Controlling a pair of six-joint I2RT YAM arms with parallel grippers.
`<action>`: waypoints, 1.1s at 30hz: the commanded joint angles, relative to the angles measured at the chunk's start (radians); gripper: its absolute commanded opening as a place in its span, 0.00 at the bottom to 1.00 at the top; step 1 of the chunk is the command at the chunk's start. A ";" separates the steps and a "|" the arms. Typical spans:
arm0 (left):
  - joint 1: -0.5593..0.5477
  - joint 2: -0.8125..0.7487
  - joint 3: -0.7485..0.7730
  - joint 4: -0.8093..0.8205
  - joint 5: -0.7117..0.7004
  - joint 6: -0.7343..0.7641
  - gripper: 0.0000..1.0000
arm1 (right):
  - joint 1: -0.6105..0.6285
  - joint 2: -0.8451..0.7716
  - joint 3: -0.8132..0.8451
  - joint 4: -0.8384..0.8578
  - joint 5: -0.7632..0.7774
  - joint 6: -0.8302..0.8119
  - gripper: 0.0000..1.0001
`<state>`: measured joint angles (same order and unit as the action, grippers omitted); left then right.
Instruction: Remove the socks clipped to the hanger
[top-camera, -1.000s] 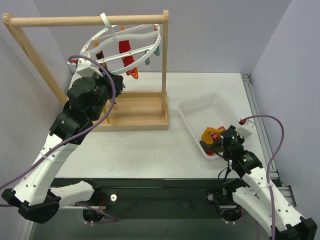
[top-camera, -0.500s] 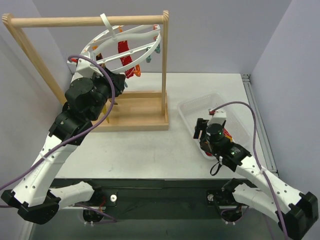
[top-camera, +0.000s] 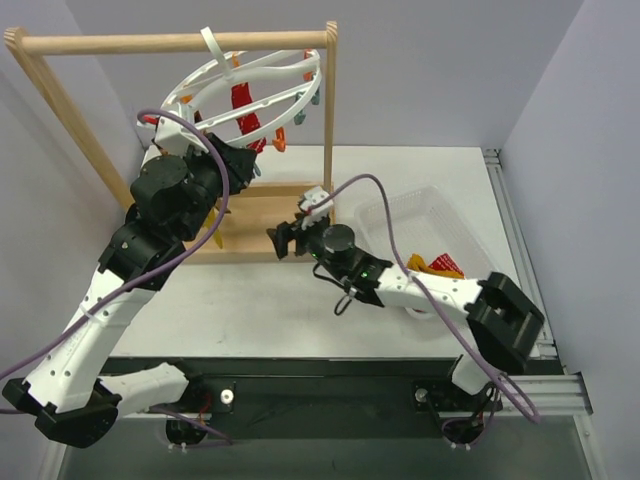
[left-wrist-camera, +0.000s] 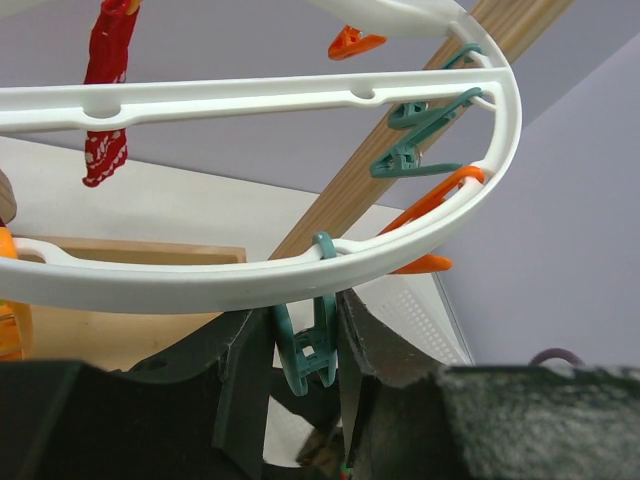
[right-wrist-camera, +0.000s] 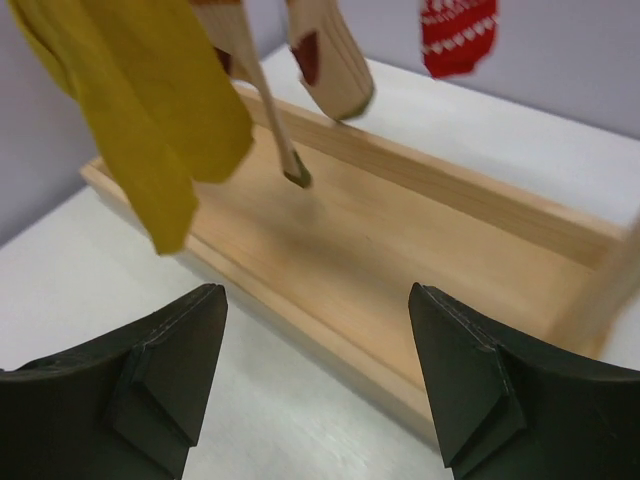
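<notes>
hanger (top-camera: 262, 68): hooked on the top bar of the rack (top-camera: 170, 42), tilted, left side low and right side high.
socks on hanger: from above, one red one (top-camera: 246, 108) under the middle of the ring and a mustard strip (top-camera: 213, 222) half hidden behind the left arm.
socks in basket: an orange and red heap (top-camera: 432, 266) at the near end of the basket (top-camera: 400, 212), right of the rack; shown in the top view only.
left gripper (left-wrist-camera: 303, 325): up under the hanger rim (left-wrist-camera: 250, 285), jaws narrow and clamped on a teal clip (left-wrist-camera: 300, 365) hanging from that rim. Seen only from the left wrist; hidden from above by the arm's own bulk.
left wrist extras: a red sock (left-wrist-camera: 106, 95) with white pattern clipped at upper left, an orange clip (left-wrist-camera: 428, 215) further round the rim.
right gripper (top-camera: 283, 238): well above the table (top-camera: 280, 310), at the front of the rack base, well apart from the basket.
right wrist view: fingers (right-wrist-camera: 160, 380) spread wide with nothing between. Beyond them the rack base (right-wrist-camera: 400, 250), with a mustard sock (right-wrist-camera: 150, 110), a tan sock (right-wrist-camera: 330, 70) and the toe of a red one (right-wrist-camera: 460, 30) dangling above it, none touching the fingers.
</notes>
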<state>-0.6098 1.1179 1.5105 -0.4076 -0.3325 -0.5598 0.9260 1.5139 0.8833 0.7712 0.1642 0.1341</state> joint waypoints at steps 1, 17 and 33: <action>-0.016 0.010 0.073 0.038 0.046 -0.018 0.03 | 0.028 0.152 0.201 0.246 -0.075 -0.047 0.76; -0.067 0.031 0.102 0.041 0.049 -0.017 0.03 | 0.036 0.462 0.454 0.227 -0.302 0.058 0.74; -0.067 0.036 0.103 0.055 0.049 -0.014 0.03 | 0.082 0.342 0.302 0.131 -0.250 -0.057 0.72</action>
<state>-0.6605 1.1488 1.5734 -0.4061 -0.3286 -0.5838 0.9943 1.9377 1.1954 0.8845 -0.0792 0.1257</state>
